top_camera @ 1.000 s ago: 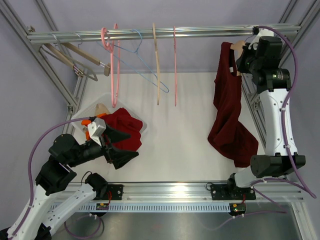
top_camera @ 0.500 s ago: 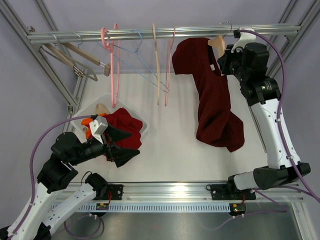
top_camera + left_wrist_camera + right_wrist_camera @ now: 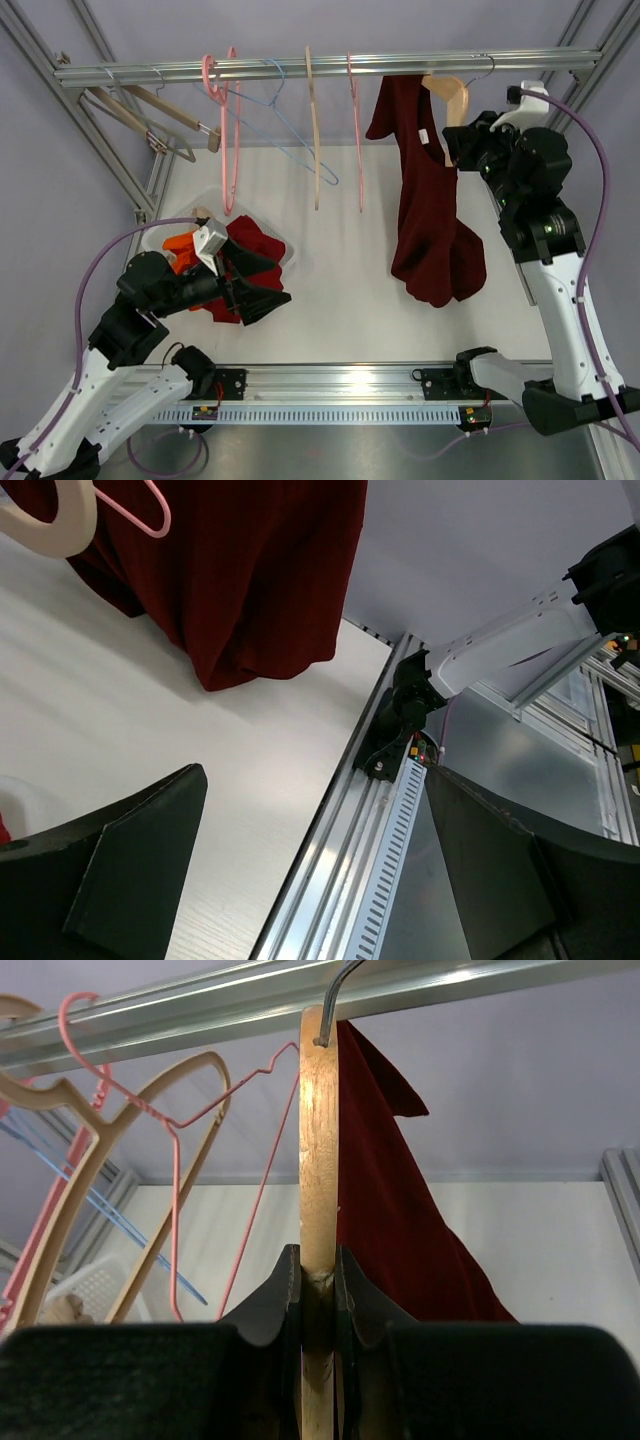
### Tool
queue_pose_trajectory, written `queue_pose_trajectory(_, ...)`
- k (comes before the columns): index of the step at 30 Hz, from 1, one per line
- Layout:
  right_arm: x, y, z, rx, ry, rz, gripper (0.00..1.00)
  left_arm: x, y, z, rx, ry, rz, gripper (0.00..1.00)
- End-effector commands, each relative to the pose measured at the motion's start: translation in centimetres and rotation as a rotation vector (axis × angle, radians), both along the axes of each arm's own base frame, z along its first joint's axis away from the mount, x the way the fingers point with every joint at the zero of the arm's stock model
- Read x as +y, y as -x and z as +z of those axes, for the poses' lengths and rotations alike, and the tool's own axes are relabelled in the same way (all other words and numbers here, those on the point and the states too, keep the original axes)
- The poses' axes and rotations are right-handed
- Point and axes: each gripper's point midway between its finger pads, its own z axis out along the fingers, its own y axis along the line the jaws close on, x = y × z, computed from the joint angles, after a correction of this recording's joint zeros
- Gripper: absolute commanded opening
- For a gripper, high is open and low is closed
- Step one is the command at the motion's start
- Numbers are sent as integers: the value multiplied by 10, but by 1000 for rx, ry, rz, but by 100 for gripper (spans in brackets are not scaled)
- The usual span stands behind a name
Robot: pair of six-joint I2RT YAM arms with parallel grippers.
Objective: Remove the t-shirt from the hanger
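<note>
R gripper [image 3: 318,1295] pinches the wooden hanger [image 3: 319,1150], red t-shirt [image 3: 430,220] draped on it below the rail [image 3: 300,68], L gripper [image 3: 262,283] spread, empty; if I tug fast, collar may snag, hanger slips.

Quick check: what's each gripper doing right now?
Left gripper: open, holding nothing.
Right gripper: closed on the wooden hanger that carries the dark red t-shirt.

Dark red t-shirt [image 3: 432,225], tan wooden hanger [image 3: 452,95], white table [image 3: 340,260]
</note>
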Motion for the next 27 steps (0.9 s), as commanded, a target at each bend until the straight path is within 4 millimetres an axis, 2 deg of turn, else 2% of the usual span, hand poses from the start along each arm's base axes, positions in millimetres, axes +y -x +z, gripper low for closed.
queue_pose_trajectory(1, 3, 20, 33, -152, -113, 26, 0, -12, 7, 25, -40, 52, -76, 98)
queue_pose_trajectory(2, 4, 18, 16, -123, -114, 27, 0, -15, 7, 25, -37, 48, -77, 98)
queue_pose_trajectory(4, 3, 26, 8, -112, -152, 23, 0, -27, 8, 22, -21, 32, -99, 98)
queue_pose_trajectory(5, 3, 25, -7, -80, -170, 16, 0, -31, 2, 25, -27, 32, -69, 98)
queue_pose_trajectory(6, 2, 27, -13, -66, -183, 10, 0, -38, 2, 21, -22, 19, -70, 99)
queue_pose_trajectory(7, -4, 34, -13, -73, -202, -20, 0, -54, 14, 16, -19, -4, -125, 99)
queue_pose_trajectory(8, -5, 35, -22, -55, -215, -29, 0, -61, 16, 15, -25, -11, -123, 99)
queue_pose_trajectory(9, -4, 39, -23, -48, -248, -31, 0, -68, 9, 15, -39, -15, -67, 99)
queue_pose_trajectory(10, -9, 44, -20, -56, -265, -53, 0, -81, 26, 17, -57, -22, -116, 99)
queue_pose_trajectory(11, -10, 46, -22, -47, -278, -65, 0, -95, 25, 7, -48, -56, -110, 99)
queue_pose_trajectory(12, -10, 49, -21, -46, -301, -73, 0, -104, 20, 8, -57, -60, -70, 99)
queue_pose_trajectory(13, -13, 54, -18, -54, -315, -92, 0, -115, 32, 12, -66, -58, -95, 99)
queue_pose_trajectory(14, -15, 55, -19, -52, -321, -108, 0, -132, 33, 1, -61, -93, -95, 99)
queue_pose_trajectory(15, -16, 57, -20, -50, -331, -121, 0, -142, 32, 6, -70, -75, -72, 99)
queue_pose_trajectory(16, -19, 63, -17, -64, -342, -134, 0, -153, 45, 7, -73, -71, -99, 99)
queue_pose_trajectory(17, -20, 65, -17, -63, -347, -140, 0, -169, 46, 0, -71, -90, -89, 99)
queue_pose_trajectory(18, -19, 68, -17, -65, -361, -134, 0, -178, 42, 5, -75, -68, -49, 99)
queue_pose_trajectory(19, -20, 76, -12, -82, -376, -125, 0, -188, 47, 5, -66, -64, -51, 99)
queue_pose_trajectory(20, -17, 80, -13, -82, -385, -107, 0, -196, 46, 15, -66, -41, -38, 99)
queue_pose_trajectory(21, -14, 84, -13, -83, -394, -84, 0, -210, 43, 4, -67, -70, 3, 99)
queue_pose_trajectory(25, -17, 108, -6, -117, -405, -46, 0, -240, 27, -9, -82, -125, 129, 99)
queue_pose_trajectory(26, -16, 113, -6, -117, -406, -35, 0, -245, 25, -12, -81, -132, 144, 99)
queue_pose_trajectory(27, -15, 117, -3, -122, -411, -20, 0, -251, 20, -3, -76, -102, 172, 99)
